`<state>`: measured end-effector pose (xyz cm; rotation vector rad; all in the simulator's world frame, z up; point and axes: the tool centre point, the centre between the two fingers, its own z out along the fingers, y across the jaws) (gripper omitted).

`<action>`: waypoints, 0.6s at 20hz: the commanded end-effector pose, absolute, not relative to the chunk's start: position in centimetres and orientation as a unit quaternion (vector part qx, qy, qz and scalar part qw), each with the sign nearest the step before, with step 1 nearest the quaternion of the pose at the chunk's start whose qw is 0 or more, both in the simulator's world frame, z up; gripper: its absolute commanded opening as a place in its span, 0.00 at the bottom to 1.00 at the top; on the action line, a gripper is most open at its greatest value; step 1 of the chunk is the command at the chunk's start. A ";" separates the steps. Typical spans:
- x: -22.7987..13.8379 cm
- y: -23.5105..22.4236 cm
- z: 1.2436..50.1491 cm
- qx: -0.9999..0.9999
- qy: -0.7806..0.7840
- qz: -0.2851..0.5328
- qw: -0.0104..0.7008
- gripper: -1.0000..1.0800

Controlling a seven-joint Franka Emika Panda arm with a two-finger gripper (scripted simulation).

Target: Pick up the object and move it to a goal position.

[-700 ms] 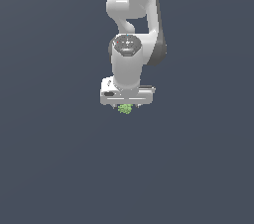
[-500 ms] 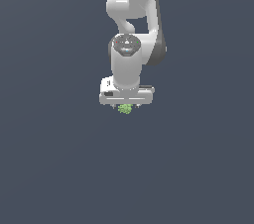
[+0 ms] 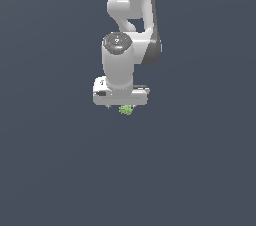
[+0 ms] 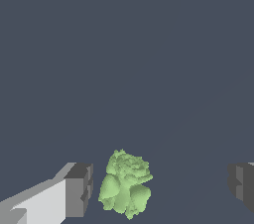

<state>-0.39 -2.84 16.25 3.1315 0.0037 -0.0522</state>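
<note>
Gripper [image 4: 158, 188] is hanging directly over the object [image 4: 125, 183] with jaws spread wide and gripping nothing, the light-green lump sitting between the fingers [image 4: 79, 189], nearer one pad, seemingly lined up for a grasp.

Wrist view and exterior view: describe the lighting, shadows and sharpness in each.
Wrist view: flat, even light, no cast shadow under the green lump; edges crisp, fingers cut off by the frame. Exterior view: soft shading on the white arm, gripper small, lump slightly blurry.
</note>
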 end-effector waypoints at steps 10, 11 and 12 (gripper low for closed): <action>-1.0 -2.7 15.6 0.999 0.047 -0.016 0.004 0.96; -1.1 -2.7 15.5 0.998 0.055 -0.016 0.004 0.96; -1.2 -2.7 15.4 0.998 0.064 -0.016 0.004 0.96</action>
